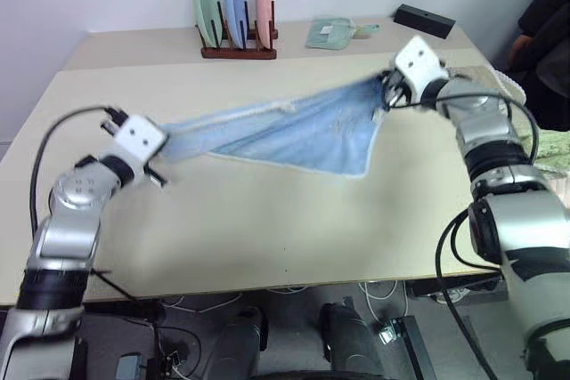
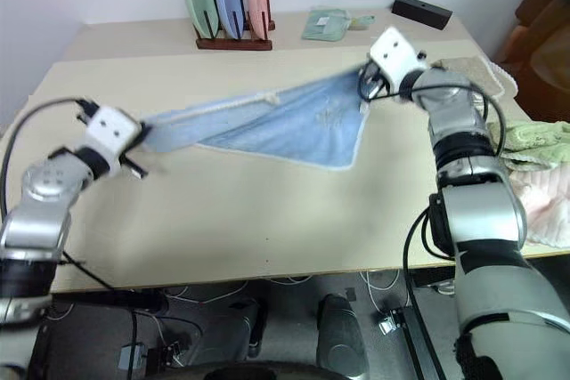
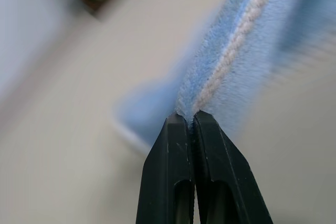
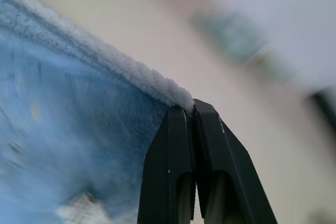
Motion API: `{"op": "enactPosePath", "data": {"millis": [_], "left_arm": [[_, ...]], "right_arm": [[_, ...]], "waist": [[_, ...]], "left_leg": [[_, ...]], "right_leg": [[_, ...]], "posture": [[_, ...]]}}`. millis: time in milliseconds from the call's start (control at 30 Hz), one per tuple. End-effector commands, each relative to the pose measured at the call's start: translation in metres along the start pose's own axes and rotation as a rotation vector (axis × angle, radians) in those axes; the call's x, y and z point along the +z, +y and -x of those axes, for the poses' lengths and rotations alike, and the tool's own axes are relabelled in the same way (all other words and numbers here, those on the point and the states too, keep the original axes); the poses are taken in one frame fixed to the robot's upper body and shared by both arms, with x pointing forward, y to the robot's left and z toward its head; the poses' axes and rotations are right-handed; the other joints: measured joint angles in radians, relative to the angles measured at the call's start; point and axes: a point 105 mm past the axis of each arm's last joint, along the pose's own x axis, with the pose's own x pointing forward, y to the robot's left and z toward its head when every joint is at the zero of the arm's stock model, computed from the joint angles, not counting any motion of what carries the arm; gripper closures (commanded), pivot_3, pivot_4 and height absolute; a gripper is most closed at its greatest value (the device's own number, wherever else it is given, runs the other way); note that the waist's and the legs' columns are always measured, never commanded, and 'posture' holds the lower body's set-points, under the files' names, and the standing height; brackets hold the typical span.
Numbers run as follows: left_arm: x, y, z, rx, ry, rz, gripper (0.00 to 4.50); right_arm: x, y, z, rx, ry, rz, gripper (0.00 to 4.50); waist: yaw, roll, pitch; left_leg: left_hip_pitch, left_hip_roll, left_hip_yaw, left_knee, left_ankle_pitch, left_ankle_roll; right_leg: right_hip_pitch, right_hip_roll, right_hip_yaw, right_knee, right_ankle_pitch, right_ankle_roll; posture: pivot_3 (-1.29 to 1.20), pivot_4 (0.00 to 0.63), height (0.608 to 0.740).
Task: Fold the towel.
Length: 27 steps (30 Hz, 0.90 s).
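Observation:
The light blue towel (image 1: 303,135) with its white trimmed edge hangs stretched between my two grippers above the table (image 1: 267,229), sagging to a point at the lower right. My left gripper (image 1: 163,159) is shut on the towel's left end; the left wrist view shows its black fingers (image 3: 170,145) pinching the white-trimmed edge (image 3: 231,51). Over at the far right, the right gripper (image 1: 386,93) is shut on the towel's right corner, and the right wrist view shows its fingertips (image 4: 181,116) clamped on the fluffy edge (image 4: 131,72).
A wooden rack with three upright plates (image 1: 233,6) stands at the back. A small green dustpan (image 1: 331,33) and a black box (image 1: 424,20) lie at the back right. A beige quilted cloth (image 2: 476,73) and a fluffy green towel (image 2: 534,144) lie at the right edge.

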Motion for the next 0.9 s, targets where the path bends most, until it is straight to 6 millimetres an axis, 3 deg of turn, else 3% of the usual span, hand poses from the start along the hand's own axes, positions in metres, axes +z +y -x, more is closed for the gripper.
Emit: {"op": "enactPosePath", "data": {"millis": [33, 133, 233, 367, 500, 567, 700, 800, 900], "left_arm": [[0.055, 0.084, 0.0, 0.26, -0.171, -0.032, 4.5], [0.066, 0.104, 0.005, 0.278, -0.201, -0.006, 4.5], [0.068, 0.104, 0.014, 0.228, -0.207, -0.014, 4.5], [0.024, 0.035, 0.057, -0.104, -0.066, 0.035, 4.5], [0.001, -0.003, 0.089, -0.25, 0.059, 0.099, 4.5], [-0.003, -0.012, 0.099, -0.282, 0.089, 0.112, 4.5], [-0.017, -0.035, 0.144, -0.39, 0.212, 0.214, 4.5], [-0.014, -0.043, 0.157, -0.438, 0.234, 0.256, 4.5], [-0.02, -0.048, 0.16, -0.456, 0.256, 0.276, 4.5]], "right_arm": [[0.081, -0.055, 0.015, -0.172, -0.224, 0.136, 4.47], [0.1, -0.057, 0.022, -0.139, -0.307, 0.157, 4.47], [0.103, -0.046, 0.028, -0.051, -0.341, 0.203, 4.47], [0.06, 0.023, 0.057, 0.348, -0.291, 0.156, 4.47], [0.034, 0.062, 0.088, 0.532, -0.204, 0.063, 4.47], [0.03, 0.071, 0.097, 0.572, -0.177, 0.037, 4.47], [0.004, 0.091, 0.143, 0.737, -0.029, -0.073, 4.47], [0.001, 0.096, 0.155, 0.776, 0.003, -0.101, 4.47], [-0.005, 0.095, 0.152, 0.756, 0.024, -0.105, 4.47]], "waist": [[-0.003, -0.002, 0.001], [-0.026, -0.002, 0.0], [-0.039, -0.001, 0.0], [-0.053, -0.001, 0.0], [-0.046, 0.0, 0.003], [-0.037, 0.0, 0.003], [-0.018, 0.0, 0.002], [-0.007, -0.001, 0.003], [0.004, 0.0, 0.002]], "left_leg": [[-0.005, 0.001, -0.001, 0.001, 0.001, -0.002], [-0.011, 0.001, 0.002, 0.0, 0.004, -0.007], [-0.01, 0.001, 0.005, 0.0, 0.002, -0.006], [-0.011, 0.004, 0.005, 0.0, 0.0, -0.004], [-0.016, 0.004, 0.004, 0.003, -0.003, 0.002], [-0.015, 0.005, 0.006, 0.005, -0.003, 0.002], [-0.004, 0.007, 0.009, 0.003, -0.004, 0.003], [0.002, 0.008, 0.012, 0.003, -0.006, 0.005], [0.003, 0.011, 0.015, 0.005, -0.006, 0.005]], "right_leg": [[-0.005, 0.002, 0.0, 0.0, 0.003, -0.001], [-0.011, 0.003, 0.002, -0.001, 0.005, 0.0], [-0.011, 0.002, 0.002, -0.001, 0.005, 0.001], [-0.011, 0.003, 0.003, -0.001, 0.006, 0.002], [-0.018, 0.003, 0.006, -0.001, 0.006, 0.002], [-0.017, 0.003, 0.008, 0.001, 0.006, 0.001], [-0.006, 0.004, 0.008, -0.002, 0.006, 0.0], [0.001, 0.004, 0.008, -0.004, 0.004, -0.001], [0.003, 0.005, 0.008, -0.006, 0.004, -0.003]], "posture": [[0.0, 0.15, 0.74], [0.0, 0.15, 0.74], [0.0, 0.15, 0.74], [0.0, 0.15, 0.74], [0.0, 0.15, 0.74], [0.0, 0.15, 0.74], [0.0, 0.15, 0.74], [0.0, 0.15, 0.74], [0.0, 0.15, 0.74]]}}
